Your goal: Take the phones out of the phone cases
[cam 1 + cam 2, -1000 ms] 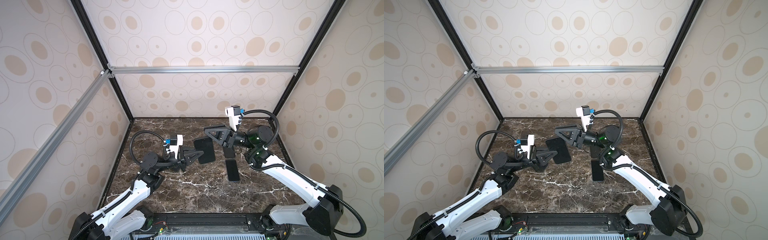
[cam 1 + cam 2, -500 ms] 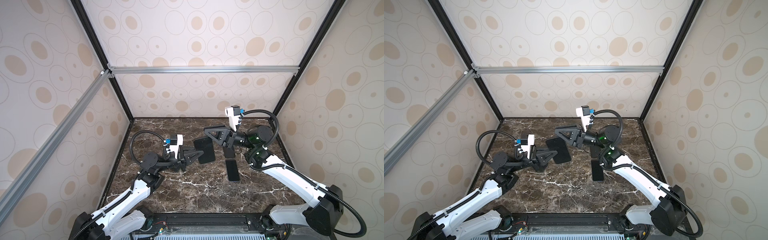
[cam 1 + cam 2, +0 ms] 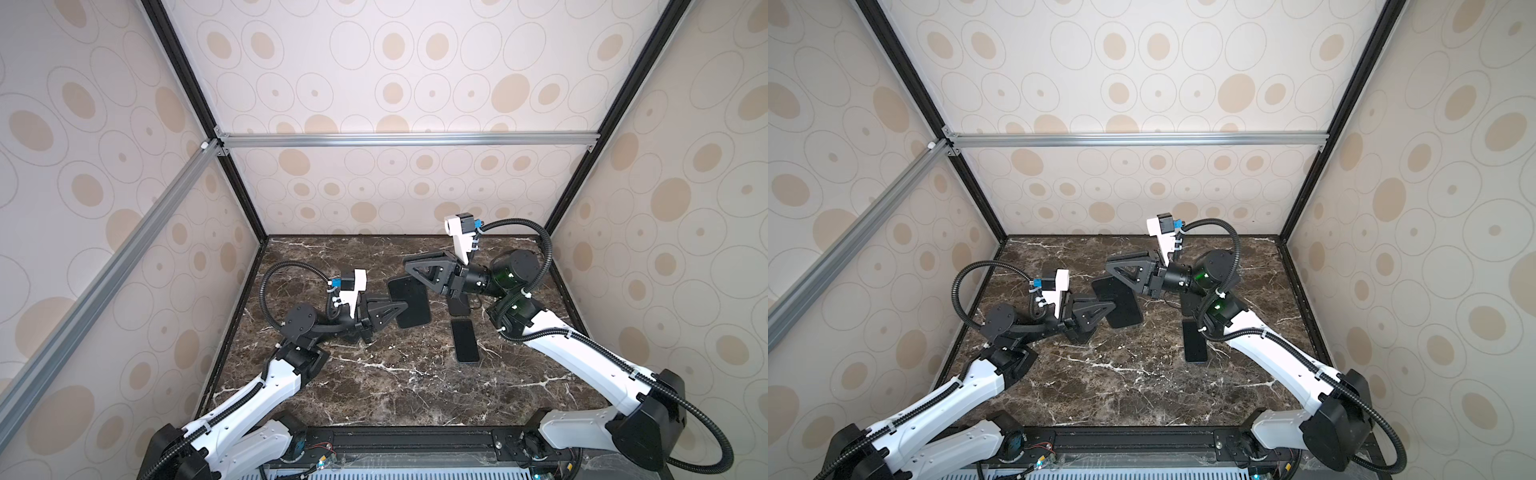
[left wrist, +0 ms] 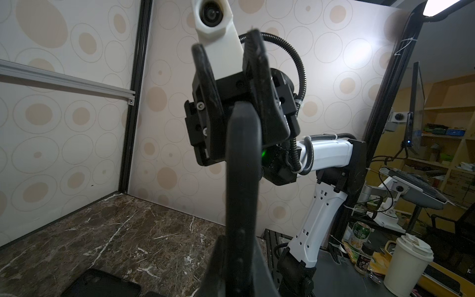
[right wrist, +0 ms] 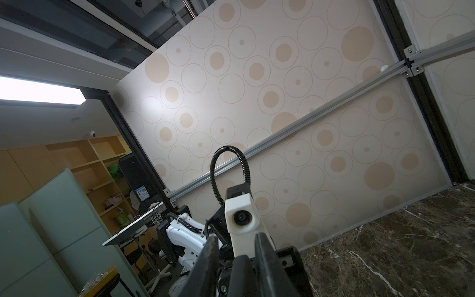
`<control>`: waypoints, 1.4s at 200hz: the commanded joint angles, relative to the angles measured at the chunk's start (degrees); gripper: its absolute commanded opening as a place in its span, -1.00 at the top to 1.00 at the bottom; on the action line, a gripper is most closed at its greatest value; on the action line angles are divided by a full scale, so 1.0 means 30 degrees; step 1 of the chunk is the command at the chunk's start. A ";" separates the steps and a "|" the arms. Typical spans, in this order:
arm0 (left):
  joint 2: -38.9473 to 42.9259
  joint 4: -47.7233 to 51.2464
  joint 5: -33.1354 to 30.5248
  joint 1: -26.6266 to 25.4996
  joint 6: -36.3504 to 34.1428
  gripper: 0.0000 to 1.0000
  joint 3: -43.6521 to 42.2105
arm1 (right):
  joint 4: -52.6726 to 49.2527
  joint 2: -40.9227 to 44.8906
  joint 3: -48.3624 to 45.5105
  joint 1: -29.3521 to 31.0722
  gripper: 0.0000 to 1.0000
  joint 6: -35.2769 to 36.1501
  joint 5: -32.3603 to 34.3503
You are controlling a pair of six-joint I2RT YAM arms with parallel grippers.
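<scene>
Phone case aloft, left end effector (clamped)

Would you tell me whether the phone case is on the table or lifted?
Lifted: the phone case hangs above the table, clamped by the left gripper, one end inside the right gripper.

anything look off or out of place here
Nothing spilled or broken. The case hangs tilted above the table, pinched by the left gripper, its far end inside the right gripper. A phone lies flat on the table, and a second dark slab sits half hidden under the right arm; I cannot tell what it is.
</scene>
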State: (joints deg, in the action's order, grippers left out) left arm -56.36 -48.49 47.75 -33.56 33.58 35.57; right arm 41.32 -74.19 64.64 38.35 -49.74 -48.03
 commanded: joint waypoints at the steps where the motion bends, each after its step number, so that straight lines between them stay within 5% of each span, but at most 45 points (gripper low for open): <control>1: 0.0139 -0.1574 0.0052 -0.0063 0.0026 1.00 0.0232 | 0.0566 0.0165 0.0140 0.0167 0.59 -0.0002 -0.0105; 97: 0.0378 -0.1020 -0.0336 -0.0078 -0.0559 1.00 0.0182 | 0.2632 -0.0232 0.0132 0.0166 0.74 -0.2479 -0.0409; 117: 0.0591 -0.0570 -0.0615 -0.0065 -0.1008 1.00 0.0222 | 0.2503 -0.0074 0.0061 0.0152 0.35 -0.2762 -0.0425; 151: 0.0598 -0.0703 -0.0798 -0.0068 -0.0959 1.00 0.0237 | 0.2236 0.0608 -0.0445 0.0148 0.26 -0.2101 0.0025; 280: 0.0434 -0.0930 -0.0674 -0.0066 -0.1000 1.00 0.0548 | 0.1634 0.0386 -0.0205 0.0188 1.00 -0.3205 -0.0074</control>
State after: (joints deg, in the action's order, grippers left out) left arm -55.92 -48.66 47.70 -33.98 32.73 35.48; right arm 44.71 -73.56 63.70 38.46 -54.48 -47.88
